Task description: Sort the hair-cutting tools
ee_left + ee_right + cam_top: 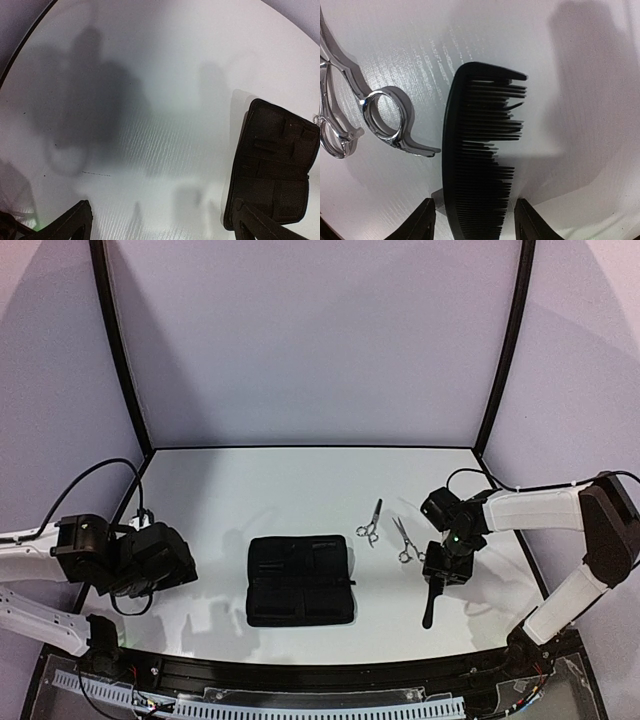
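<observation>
One black comb (429, 606) lies on the white table and runs toward the near edge. My right gripper (441, 574) is low over its far end. In the right wrist view the comb (480, 160) sits between the fingers (419, 222), with a gap on each side; the jaws are open. Silver scissors (405, 540) lie just left of it, their ring handles in the right wrist view (380, 117). A second pair of scissors (370, 524) lies further left. Only one comb shows. My left gripper (165, 562) is open and empty over bare table (165, 225).
A flat black zip case (300, 580) lies open in the middle near the front; its left end shows in the left wrist view (275, 170). Black frame rails (125, 350) border the table at the left, right and back.
</observation>
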Robot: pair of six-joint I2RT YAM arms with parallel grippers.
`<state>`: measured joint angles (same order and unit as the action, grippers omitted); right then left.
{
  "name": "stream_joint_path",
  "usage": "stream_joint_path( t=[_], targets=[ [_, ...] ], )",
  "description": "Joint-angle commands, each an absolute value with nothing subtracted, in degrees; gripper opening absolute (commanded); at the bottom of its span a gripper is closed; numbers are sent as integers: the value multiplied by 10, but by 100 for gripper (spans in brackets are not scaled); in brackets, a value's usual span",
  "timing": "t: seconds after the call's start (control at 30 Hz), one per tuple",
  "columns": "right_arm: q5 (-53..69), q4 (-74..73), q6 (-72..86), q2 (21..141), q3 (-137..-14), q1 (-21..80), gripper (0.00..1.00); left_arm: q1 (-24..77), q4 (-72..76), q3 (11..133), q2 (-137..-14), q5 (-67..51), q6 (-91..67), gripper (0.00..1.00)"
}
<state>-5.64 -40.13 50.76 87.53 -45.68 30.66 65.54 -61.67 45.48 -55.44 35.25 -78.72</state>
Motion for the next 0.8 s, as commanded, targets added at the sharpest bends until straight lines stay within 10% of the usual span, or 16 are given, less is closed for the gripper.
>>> stream_joint_path(
  t=[0.0,0.77],
  targets=[
    [-80,-383,517,897,-433,314,54,657,-610,439,-539,348,-798,99],
    [-119,-388,553,913,-425,357,32,657,-608,434,-530,352,-800,99]
  ],
)
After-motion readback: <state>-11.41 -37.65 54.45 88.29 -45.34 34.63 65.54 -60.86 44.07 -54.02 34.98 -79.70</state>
